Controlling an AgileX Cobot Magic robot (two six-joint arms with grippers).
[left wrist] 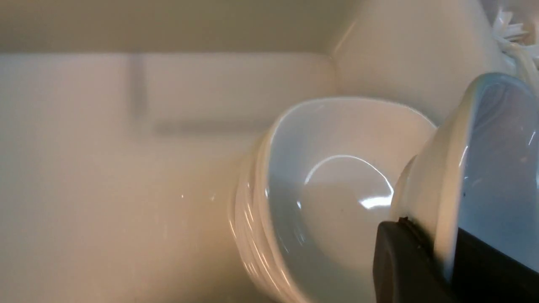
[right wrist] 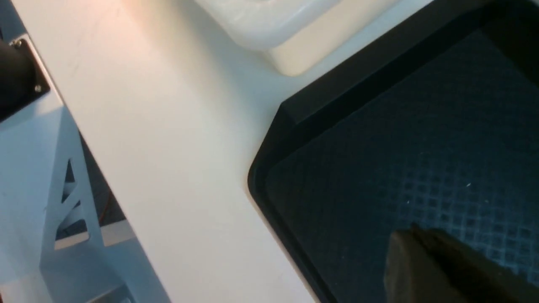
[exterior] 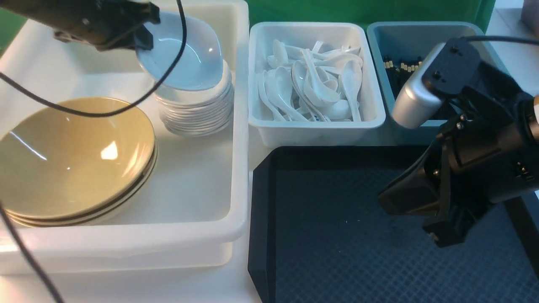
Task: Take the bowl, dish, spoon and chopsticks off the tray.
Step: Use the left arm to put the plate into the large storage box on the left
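Three tubs (exterior: 241,126) hold bowls (exterior: 76,160), stacked dishes (exterior: 196,115), spoons (exterior: 311,84), chopsticks (exterior: 400,69); left tool (exterior: 142,40) pinches a dish (exterior: 189,59), right tool's (exterior: 421,216) gap unclear.

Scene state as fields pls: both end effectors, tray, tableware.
left end effector: shut on dish, tilted over dish stack
right end effector: over tray, open or shut unclear
tray: no tableware on visible part
bowl: top of stack in big white tub
spoons: middle white tub
chopsticks: grey-blue tub
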